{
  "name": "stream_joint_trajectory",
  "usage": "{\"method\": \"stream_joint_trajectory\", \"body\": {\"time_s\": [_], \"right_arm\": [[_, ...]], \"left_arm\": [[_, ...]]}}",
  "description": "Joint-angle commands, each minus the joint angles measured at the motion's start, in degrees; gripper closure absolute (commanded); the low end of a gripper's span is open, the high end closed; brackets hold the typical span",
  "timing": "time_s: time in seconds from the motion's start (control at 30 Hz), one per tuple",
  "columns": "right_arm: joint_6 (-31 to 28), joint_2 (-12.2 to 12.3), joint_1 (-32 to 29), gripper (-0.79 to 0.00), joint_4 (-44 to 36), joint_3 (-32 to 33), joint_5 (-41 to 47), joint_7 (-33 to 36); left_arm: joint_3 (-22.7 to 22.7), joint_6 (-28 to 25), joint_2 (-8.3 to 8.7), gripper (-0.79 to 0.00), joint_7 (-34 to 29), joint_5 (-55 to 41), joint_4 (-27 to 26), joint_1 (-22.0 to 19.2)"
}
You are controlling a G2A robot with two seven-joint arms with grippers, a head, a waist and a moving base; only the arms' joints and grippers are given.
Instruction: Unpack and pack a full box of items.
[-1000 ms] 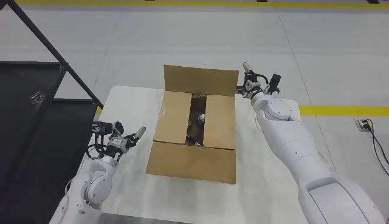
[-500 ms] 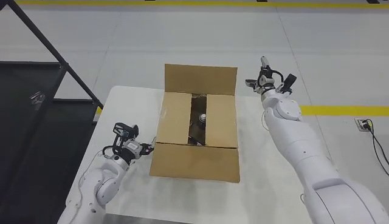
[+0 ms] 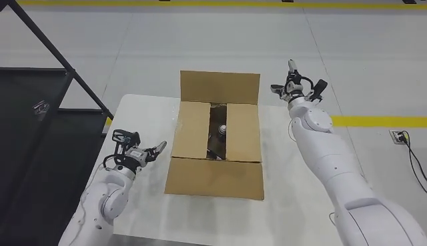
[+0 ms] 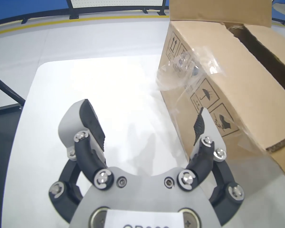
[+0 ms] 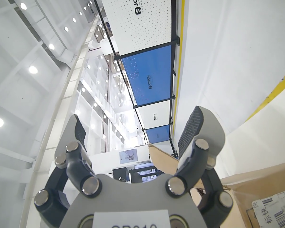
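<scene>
Box (image 3: pixel 213 146) sat central on the worktop (image 3: pixel 143 113), side flaps (image 3: pixel 190 129) half-closed over its items (image 3: pixel 220 134); opening looked to be your step. Left hand (image 4: pixel 143 110) hung spread beside its left wall, right hand (image 3: pixel 301 79) spread off its far-right corner. Next, likely: fold those flaps outward.

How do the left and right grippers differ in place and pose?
The left gripper is low over the table, beside the box; the right gripper is high, past its far corner. The left gripper aims about level; the right gripper aims toward the ceiling. Both have open, empty jaws.
</scene>
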Motion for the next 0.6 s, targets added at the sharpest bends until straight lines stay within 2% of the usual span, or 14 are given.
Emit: {"method": "stream_joint_trajectory", "body": {"time_s": [0.0, 0.17, 0.57], "right_arm": [[-0.28, 0.11, -0.17, -0.785, -0.32, 0.26, -0.38, -0.13], [-0.61, 0.42, -0.82, -0.785, -1.14, 0.96, -1.19, -0.63], [0.24, 1.25, -2.26, -0.785, -2.96, 2.82, -2.91, -2.07]], "left_arm": [[1.21, 0.04, -0.16, -0.785, -0.35, 1.9, 2.11, -1.81], [5.21, 0.98, -0.95, -0.785, 0.44, 6.14, 7.93, -6.14], [12.84, 5.51, -4.49, -0.785, 6.23, 4.35, 22.51, -16.13]]}}
